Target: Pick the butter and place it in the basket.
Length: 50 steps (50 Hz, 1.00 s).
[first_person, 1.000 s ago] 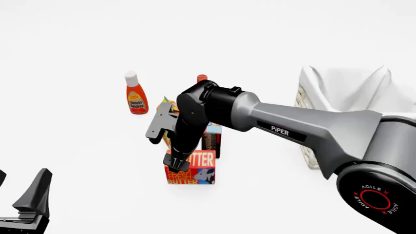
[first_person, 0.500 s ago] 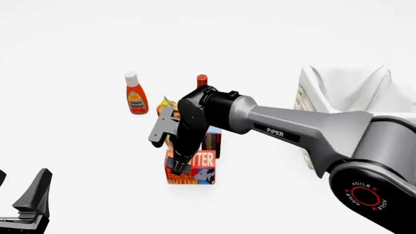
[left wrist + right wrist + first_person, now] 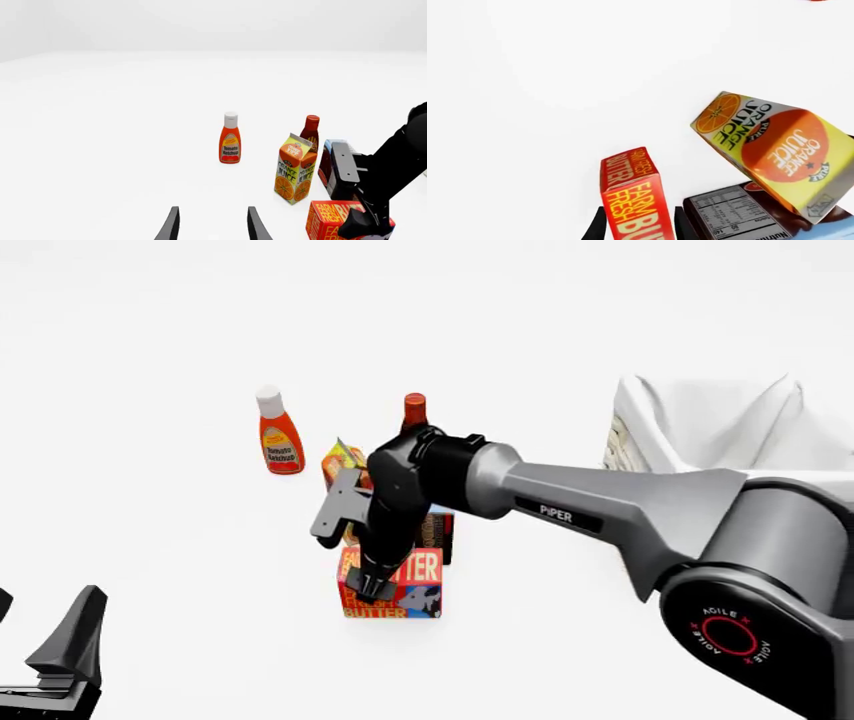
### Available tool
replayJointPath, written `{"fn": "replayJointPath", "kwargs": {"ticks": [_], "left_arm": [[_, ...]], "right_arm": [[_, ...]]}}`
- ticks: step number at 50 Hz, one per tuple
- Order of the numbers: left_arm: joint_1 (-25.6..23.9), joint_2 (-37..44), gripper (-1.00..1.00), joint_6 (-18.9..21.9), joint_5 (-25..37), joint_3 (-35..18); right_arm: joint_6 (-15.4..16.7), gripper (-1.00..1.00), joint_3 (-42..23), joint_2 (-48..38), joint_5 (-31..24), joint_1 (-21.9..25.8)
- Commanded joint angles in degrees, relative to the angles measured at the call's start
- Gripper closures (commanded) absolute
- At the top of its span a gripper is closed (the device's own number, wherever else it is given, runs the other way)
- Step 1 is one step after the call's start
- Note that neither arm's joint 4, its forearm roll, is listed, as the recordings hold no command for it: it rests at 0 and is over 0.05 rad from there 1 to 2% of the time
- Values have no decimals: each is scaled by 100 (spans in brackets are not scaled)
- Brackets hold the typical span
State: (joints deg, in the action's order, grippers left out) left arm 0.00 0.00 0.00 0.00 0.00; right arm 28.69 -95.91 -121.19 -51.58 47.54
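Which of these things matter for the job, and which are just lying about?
For the job:
butter
basket
right gripper, jaws either side of the butter

Lying about:
ketchup bottle
orange juice carton
dark red-capped bottle
pudding box

The plain white table [image 3: 160,560] carries a tomato ketchup bottle [image 3: 279,431], an orange juice carton [image 3: 342,462], a red-capped dark bottle [image 3: 414,411], a dark box with a nutrition label [image 3: 435,528] and the butter [image 3: 391,585], standing in a close group except the ketchup, which stands apart. The basket [image 3: 627,455] with its white liner stands well to the right of the group.
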Motion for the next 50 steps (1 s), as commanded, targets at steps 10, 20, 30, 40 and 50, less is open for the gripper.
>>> {"fn": "replayJointPath", "kwargs": {"ticks": [10,20,30,40,50], "left_arm": [[0,0,-100,0,0,0],[0,0,-100,0,0,0],[0,0,-100,0,0,0],[0,0,-100,0,0,0],[0,0,-100,0,0,0]], "right_arm": [[-41,-100,4,-136,24,-17],[-63,-100,-4,-342,-8,-102],[-104,100,-11,-449,10,-64],[-120,100,-3,-479,-6,-32],[-145,100,31,-460,-8,0]]}}
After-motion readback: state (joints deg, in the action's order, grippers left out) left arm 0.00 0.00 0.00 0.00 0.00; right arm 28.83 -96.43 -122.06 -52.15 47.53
